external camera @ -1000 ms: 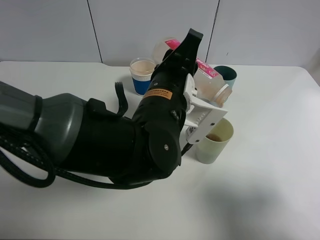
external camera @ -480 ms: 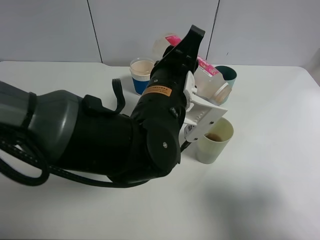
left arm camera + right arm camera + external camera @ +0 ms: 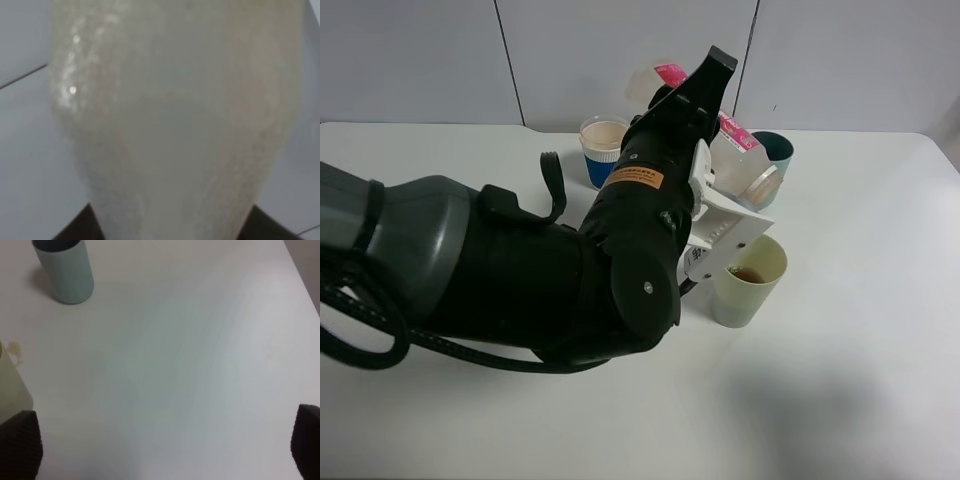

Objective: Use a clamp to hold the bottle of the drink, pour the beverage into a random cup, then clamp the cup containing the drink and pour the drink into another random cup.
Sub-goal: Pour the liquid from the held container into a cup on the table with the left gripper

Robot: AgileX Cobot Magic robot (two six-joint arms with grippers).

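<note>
My left clamp [image 3: 706, 138] is shut on the bottle [image 3: 740, 160]. The bottle is tipped over, with its mouth pointing down towards the pale yellow-green random cup [image 3: 748, 290]. A little brown beverage [image 3: 750, 273] lies in that cup. In the left wrist view the pale bottle [image 3: 175, 125] fills nearly the whole picture. The teal cup [image 3: 778, 150] stands just behind the bottle. My right clamp [image 3: 164, 450] is open over bare table and holds nothing. Its view shows the teal cup [image 3: 65, 272] and an edge of the yellow-green cup [image 3: 10, 385].
A white cup with a blue band [image 3: 603, 150] stands behind the left arm, holding a pale drink. The bulky black left arm [image 3: 520, 280] covers the middle of the white table [image 3: 860, 380]. A grey wall runs along the back.
The left arm has turned the bottle a little further, lifting its base higher. The cups have stayed where they were.
</note>
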